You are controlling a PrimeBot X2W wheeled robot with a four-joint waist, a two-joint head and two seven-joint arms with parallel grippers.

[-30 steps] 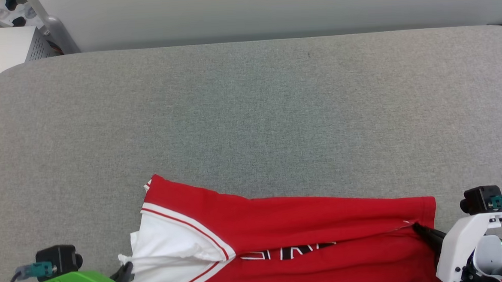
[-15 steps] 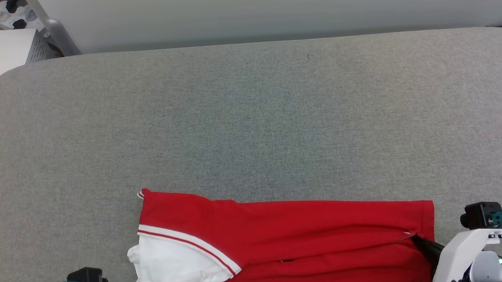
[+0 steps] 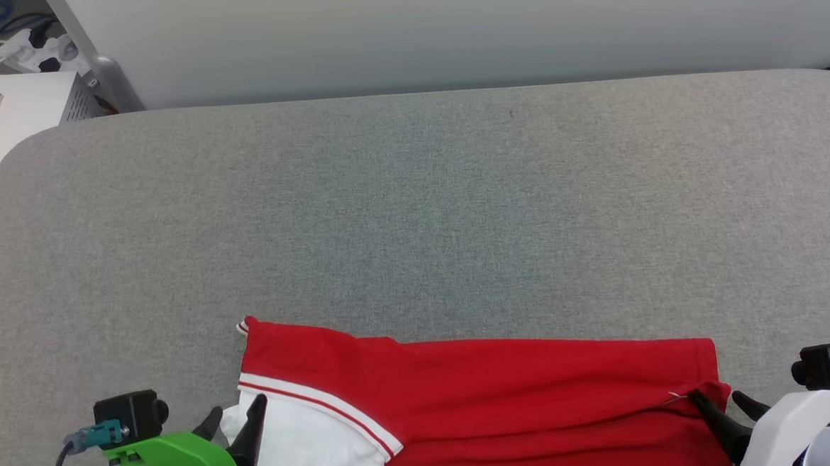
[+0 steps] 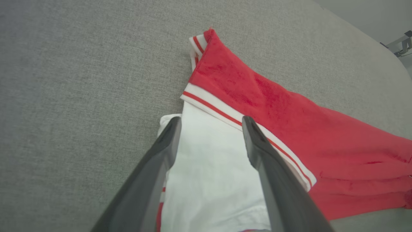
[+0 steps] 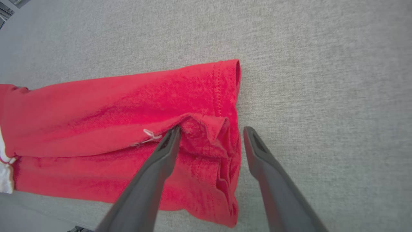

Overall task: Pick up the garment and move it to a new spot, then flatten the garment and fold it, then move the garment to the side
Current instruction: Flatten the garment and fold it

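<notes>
At the near edge of the head view, the left claw (image 3: pixel 237 409) rises from a bright green wrist bracket (image 3: pixel 178 458). Its two long dark fingers are spread and point away from the robot, leaning slightly rightward. In the left wrist view they straddle the white short sleeve (image 4: pixel 206 167) with nothing pinched between them; whether the tips touch the cloth cannot be told.

At the lower right, the right claw (image 3: pixel 716 396) comes up from a white wrist bracket (image 3: pixel 787 419), angled leftward and also spread. One fingertip sits against a bunched fold of the red hem, and the other hangs over grey fabric just beside the hem's edge.

The red jersey-style garment (image 3: pixel 502 399), with red-and-white striped trim, lies folded into a long band along the near edge of the grey fabric-covered tabletop (image 3: pixel 414 212). Its sleeve end is at the robot's left and its hem end at the right.

Beyond it the tabletop runs to a rounded far edge below a pale wall (image 3: pixel 447 32). A white cabinet with a dark handle (image 3: pixel 4 119) and a white power strip with cables (image 3: pixel 29 47) sit at the far left.
</notes>
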